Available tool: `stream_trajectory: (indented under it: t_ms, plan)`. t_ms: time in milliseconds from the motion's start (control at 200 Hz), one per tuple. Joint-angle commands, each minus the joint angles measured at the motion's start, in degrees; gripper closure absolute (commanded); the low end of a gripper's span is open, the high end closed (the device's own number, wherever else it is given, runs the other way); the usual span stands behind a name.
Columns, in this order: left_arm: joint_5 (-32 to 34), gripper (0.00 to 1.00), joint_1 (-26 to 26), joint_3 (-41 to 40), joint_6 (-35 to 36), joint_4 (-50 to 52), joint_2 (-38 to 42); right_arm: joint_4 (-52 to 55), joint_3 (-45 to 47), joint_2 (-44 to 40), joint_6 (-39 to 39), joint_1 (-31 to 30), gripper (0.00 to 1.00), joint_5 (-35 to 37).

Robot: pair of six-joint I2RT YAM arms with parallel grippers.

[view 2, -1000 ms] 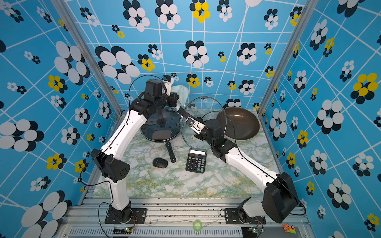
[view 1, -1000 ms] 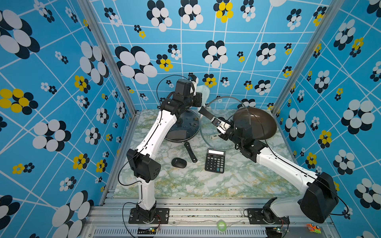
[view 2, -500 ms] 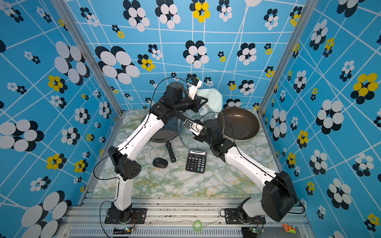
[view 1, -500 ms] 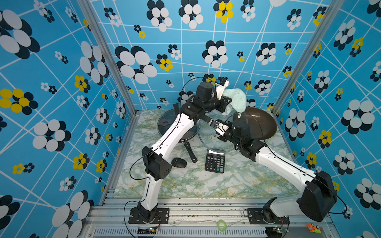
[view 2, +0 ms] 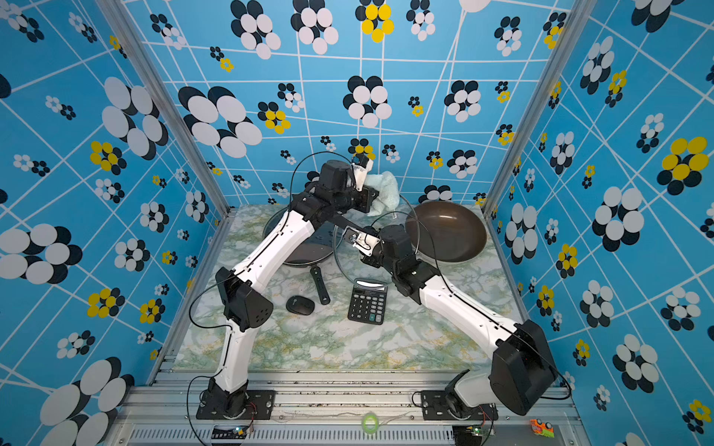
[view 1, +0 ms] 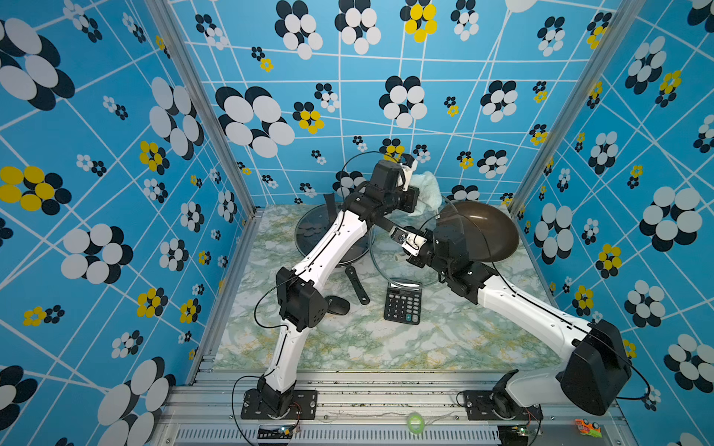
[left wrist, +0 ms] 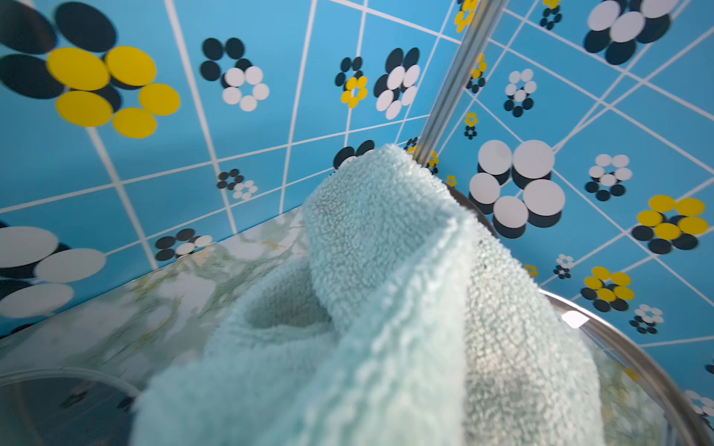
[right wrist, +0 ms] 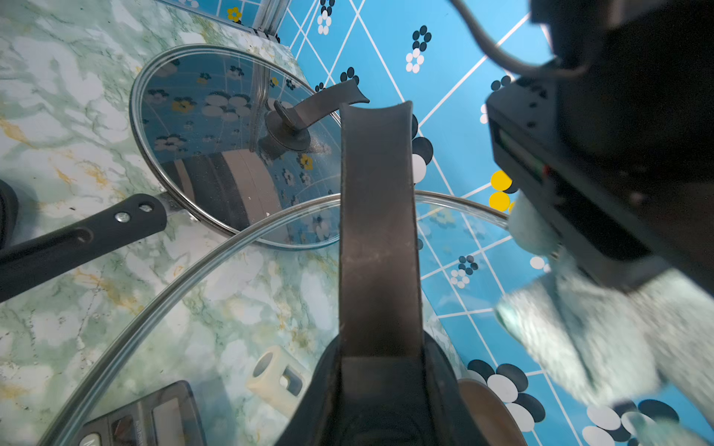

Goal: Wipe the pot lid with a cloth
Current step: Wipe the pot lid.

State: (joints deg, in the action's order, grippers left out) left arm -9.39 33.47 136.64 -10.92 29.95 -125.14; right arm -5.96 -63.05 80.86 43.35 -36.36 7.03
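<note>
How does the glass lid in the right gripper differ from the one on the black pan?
The held lid is raised and tilted, the right gripper clamped on its handle; the pan lid lies flat on the black pan. The cloth is at the held lid's rim, not at the pan lid. Both are clear glass, black-handled.

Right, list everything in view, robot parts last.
Pale mint-green terry cloth: 1, mint, raised near back wall
Clear glass pot lid with black handle: 1, clear, tilted above table centre
Black frying pan under second glass lid: 1, black, back left
Brown round pan: 1, brown, back right
Black calculator: 1, black, centre
Black computer mouse: 1, black, left of calculator
Green tape ring: 1, green, front rail
Green-white marbled table: 1, green-white, booth floor
Left gripper: 1, black, shut on cloth
Right gripper: 1, black, shut on lid handle
</note>
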Motion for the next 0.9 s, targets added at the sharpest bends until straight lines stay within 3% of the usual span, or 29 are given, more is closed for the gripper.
stream_trajectory:
  t_ms: [0, 210, 335, 550, 665, 780, 895]
  plan:
    - [7.6, 1.0, -3.2, -4.4, 1.5, 5.4, 0.2, -14.8, -3.5, -3.4, 2.8, -0.6, 1.0, 3.1]
    - [17.2, 1.0, -7.2, -6.1, 3.8, 7.2, 3.5, -14.4, -3.3, -3.6, 3.0, -0.6, 1.0, 3.9]
    - [17.2, 1.0, -9.7, -6.7, 2.4, 5.0, 6.7, -14.6, -3.2, -3.3, 3.1, -0.5, 1.0, 4.2]
    - [10.2, 1.0, -7.3, -7.8, 5.2, -0.9, 12.3, -15.3, -3.1, -2.4, 3.0, -0.6, 1.0, 4.0]
    - [1.6, 1.0, -3.2, -7.4, 7.9, -4.1, 13.9, -15.7, -3.6, -1.8, 2.8, -0.6, 1.0, 3.7]
    - [-7.7, 1.0, 1.6, -7.2, 4.5, -7.3, 12.5, -16.2, -4.2, -1.0, 2.7, -0.6, 1.0, 3.6]
    - [-10.0, 1.0, 5.7, -4.6, 3.7, -6.4, 8.3, -16.5, -4.6, -0.6, 2.6, -0.6, 1.0, 3.4]
